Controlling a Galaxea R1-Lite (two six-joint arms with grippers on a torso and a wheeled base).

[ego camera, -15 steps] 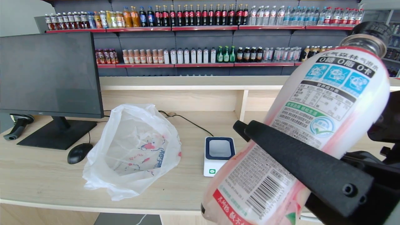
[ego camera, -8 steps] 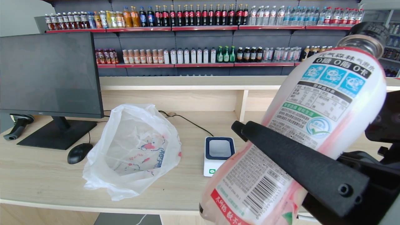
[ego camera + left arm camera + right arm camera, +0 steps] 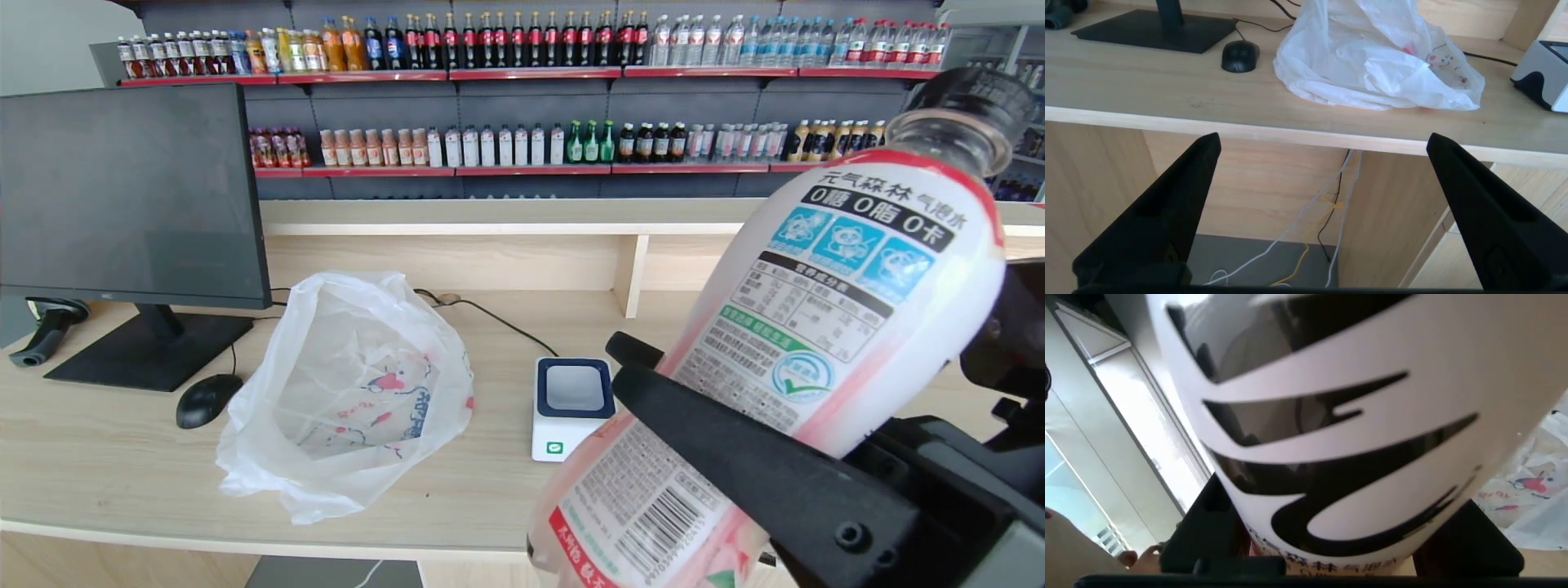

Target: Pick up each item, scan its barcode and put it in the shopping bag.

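Clamping the tilted bottle aloft over the tabletop, right of the scanner, the right gripper seems at the scanning step; next the barcode must face the scanner.

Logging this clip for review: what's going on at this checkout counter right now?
The right gripper is shut on a pink-and-white drink bottle, held tilted with its barcode showing, right of the barcode scanner. The shopping bag lies open on the counter left of the scanner. The left gripper hangs open roughly level with the counter's edge.
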